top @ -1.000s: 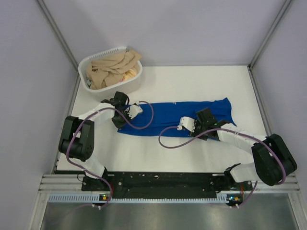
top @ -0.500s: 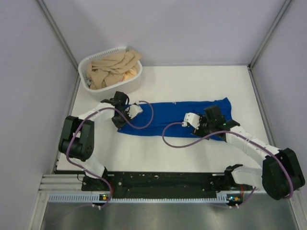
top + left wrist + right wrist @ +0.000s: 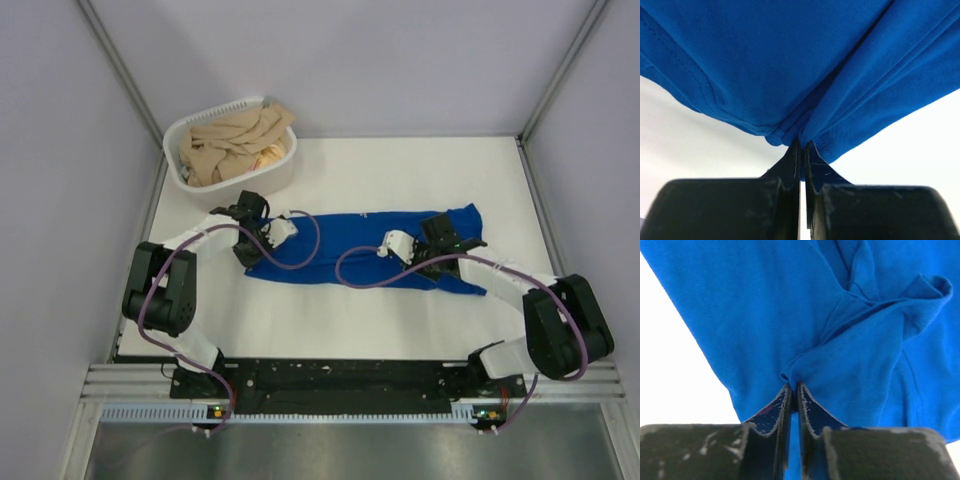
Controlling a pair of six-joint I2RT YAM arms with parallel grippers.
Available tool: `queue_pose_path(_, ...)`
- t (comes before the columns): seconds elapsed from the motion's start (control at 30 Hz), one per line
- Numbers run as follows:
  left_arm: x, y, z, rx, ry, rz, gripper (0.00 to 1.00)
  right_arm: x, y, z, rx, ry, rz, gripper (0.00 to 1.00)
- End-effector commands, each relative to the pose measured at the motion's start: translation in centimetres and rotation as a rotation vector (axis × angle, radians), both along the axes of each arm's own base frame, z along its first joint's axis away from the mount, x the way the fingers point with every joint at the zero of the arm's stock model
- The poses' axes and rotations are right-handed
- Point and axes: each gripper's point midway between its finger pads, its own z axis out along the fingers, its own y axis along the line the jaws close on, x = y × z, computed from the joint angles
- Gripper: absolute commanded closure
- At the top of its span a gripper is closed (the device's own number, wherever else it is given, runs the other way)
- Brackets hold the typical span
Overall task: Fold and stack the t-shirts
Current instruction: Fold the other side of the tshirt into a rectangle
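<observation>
Blue t-shirt [image 3: 350,228] lies as a long strip, left to right, on the white table [image 3: 400,170]. Left gripper [image 3: 801,145] pinches its left end and right gripper [image 3: 792,386] pinches cloth near its right end, both clamped tight.

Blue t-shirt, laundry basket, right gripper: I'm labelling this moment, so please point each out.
blue t-shirt [image 3: 350,238]: top view, bare cloth between the arms.
laundry basket [image 3: 250,182]: top view, near white wall.
right gripper [image 3: 794,389]: right wrist view, between its fingertips.
</observation>
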Motion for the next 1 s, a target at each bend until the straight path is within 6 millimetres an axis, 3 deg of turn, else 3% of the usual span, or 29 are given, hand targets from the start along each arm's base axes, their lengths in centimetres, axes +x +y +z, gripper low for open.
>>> queue_pose_path(0.0,0.5,0.3,1.3,0.003,-0.037,0.013,1.0,3.0,-0.2,3.4,0.032,-0.125,-0.058,0.97)
queue_pose_path(0.2,-1.4,1.2,1.1,0.027,-0.001,0.063,1.0,4.8,-2.6,6.1,0.002,-0.231,-0.151,1.0)
queue_pose_path(0.37,-3.5,1.7,1.3,0.031,0.023,0.1,1.0,8.3,-6.4,7.8,-0.097,-0.363,-0.246,1.0)
queue_pose_path(0.53,-4.9,1.9,1.4,0.026,0.045,0.117,1.0,11.6,-7.9,8.4,-0.154,-0.458,-0.261,1.0)
queue_pose_path(0.73,-4.4,1.9,1.5,0.03,0.039,0.133,1.0,15.4,-9.5,9.1,-0.22,-0.539,-0.269,1.0)
queue_pose_path(0.97,-3.7,2.7,1.2,0.062,0.046,0.158,0.99,17.2,-10.7,7.8,-0.258,-0.509,-0.258,1.0)
